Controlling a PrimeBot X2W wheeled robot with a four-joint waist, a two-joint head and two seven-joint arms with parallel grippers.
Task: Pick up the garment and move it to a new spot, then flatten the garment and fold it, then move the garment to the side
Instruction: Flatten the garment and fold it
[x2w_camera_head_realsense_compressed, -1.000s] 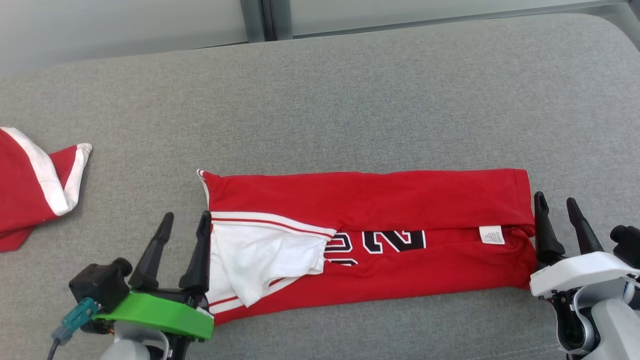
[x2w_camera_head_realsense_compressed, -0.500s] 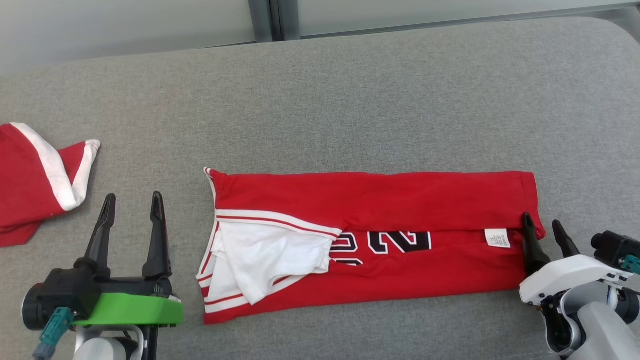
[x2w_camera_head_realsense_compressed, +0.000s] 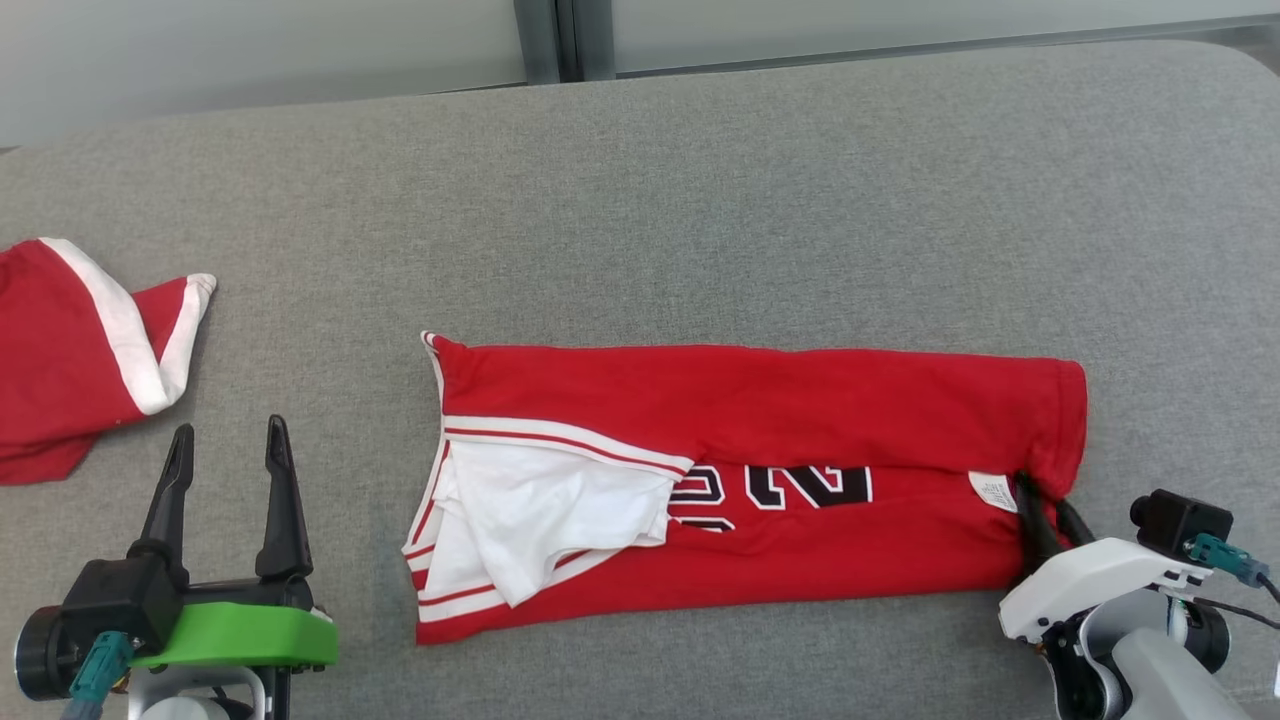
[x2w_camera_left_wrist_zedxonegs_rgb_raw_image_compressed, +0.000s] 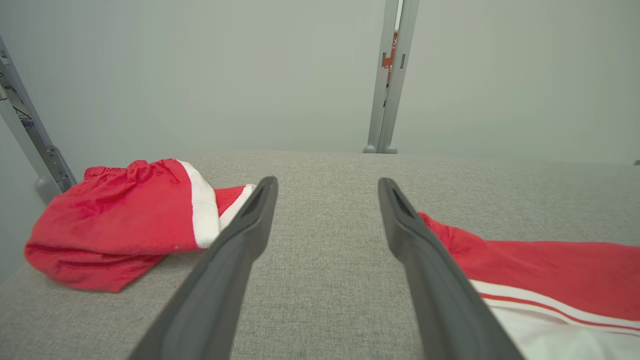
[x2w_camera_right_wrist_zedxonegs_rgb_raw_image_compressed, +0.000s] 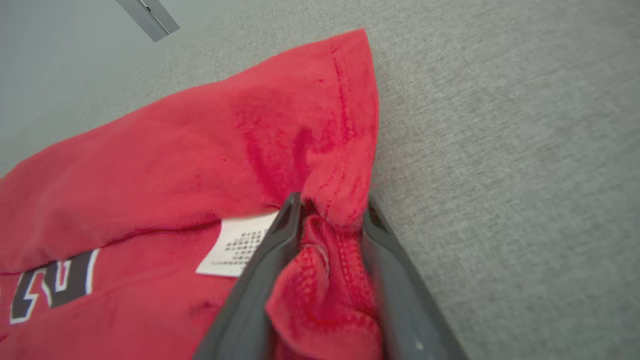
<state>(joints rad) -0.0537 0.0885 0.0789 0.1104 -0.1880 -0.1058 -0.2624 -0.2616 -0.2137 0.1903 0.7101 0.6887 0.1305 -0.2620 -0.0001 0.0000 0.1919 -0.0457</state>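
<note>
Right claw (x2w_camera_head_realsense_compressed: 1045, 500) grips the jersey's (x2w_camera_head_realsense_compressed: 760, 400) right hem beside a white tag (x2w_camera_head_realsense_compressed: 992, 490), its print too small to read; a second ago it stood wide just off that edge. Left claw (x2w_camera_head_realsense_compressed: 228, 428), wide, has backed off the left edge. Black digits (x2w_camera_head_realsense_compressed: 815, 485) show an upside-down "2", and a second digit is half covered. The jersey lies folded mid-desk (x2w_camera_head_realsense_compressed: 700, 200), with a red cloth (x2w_camera_head_realsense_compressed: 60, 370) far left.
</note>
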